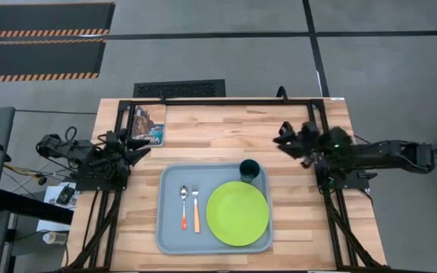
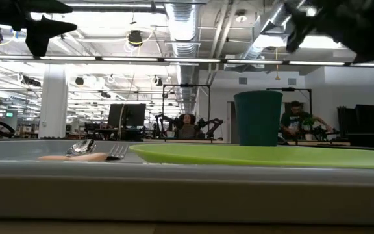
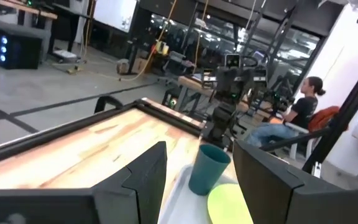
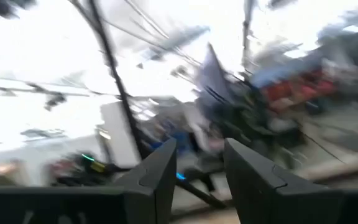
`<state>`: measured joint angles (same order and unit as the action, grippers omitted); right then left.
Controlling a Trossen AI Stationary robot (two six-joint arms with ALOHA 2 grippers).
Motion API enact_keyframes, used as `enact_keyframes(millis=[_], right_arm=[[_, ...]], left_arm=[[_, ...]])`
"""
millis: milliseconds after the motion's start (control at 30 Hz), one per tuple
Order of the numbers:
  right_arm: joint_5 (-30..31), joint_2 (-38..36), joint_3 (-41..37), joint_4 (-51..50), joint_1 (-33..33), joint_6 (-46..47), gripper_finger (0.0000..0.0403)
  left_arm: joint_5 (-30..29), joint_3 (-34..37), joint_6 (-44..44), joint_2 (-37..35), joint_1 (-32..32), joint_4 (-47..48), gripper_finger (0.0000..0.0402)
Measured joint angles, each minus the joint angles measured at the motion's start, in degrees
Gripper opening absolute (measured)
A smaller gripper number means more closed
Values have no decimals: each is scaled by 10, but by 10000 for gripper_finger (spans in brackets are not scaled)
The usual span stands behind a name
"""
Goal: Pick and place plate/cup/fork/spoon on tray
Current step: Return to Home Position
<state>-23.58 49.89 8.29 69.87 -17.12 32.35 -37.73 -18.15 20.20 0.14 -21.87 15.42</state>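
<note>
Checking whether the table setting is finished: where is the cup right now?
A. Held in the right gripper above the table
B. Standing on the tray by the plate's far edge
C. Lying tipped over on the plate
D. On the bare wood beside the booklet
B. The cup stands upright on the tray at its far right corner, just beyond the plate; both arms sit off to the sides holding nothing.

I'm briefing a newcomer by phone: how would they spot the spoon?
Find the blue-grey tray on the wooden table. At its left end, beside the lime-green plate, lie two orange-handled utensils. The spoon is the outer one, with an oval bowl, while the fork has tines.
</note>
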Motion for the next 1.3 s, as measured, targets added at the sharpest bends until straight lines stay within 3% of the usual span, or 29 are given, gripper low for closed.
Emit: enact_keyframes(millis=[100, 233, 333, 400, 533, 767, 833, 900, 1033, 1100, 1300], right_arm=[[-71, -54, 17, 21, -31, 65, 157], [-65, -138, 70, -92, -48, 58, 157], [2, -206, 108, -272, -48, 18, 157], [49, -246, 119, -340, -28, -7, 157], [86, -280, 101, -334, 65, -86, 157], [340, -267, 37, -336, 275, -204, 157], [374, -266, 32, -336, 311, -226, 157], [363, -267, 32, -330, 335, -252, 157], [243, -298, 32, -345, 338, -257, 157], [211, -331, 33, -362, 321, -230, 157], [190, -425, 32, -476, 273, -206, 157]], left_arm=[[0, -3, -5, 0, 0, -2, 173], [3, -5, -26, 1, 0, -23, 173], [4, -5, -31, 1, 0, -36, 173], [13, -5, -29, 1, 0, -34, 173], [43, -5, -26, 1, 0, -34, 173], [40, -5, -30, 1, 0, -33, 173], [40, -6, -30, 1, 0, -31, 173], [37, -4, -30, 1, 0, -25, 173], [25, 12, -28, 1, 0, -22, 173], [25, 16, -25, 1, 0, -22, 173], [24, 16, -34, 1, 0, -37, 173]])
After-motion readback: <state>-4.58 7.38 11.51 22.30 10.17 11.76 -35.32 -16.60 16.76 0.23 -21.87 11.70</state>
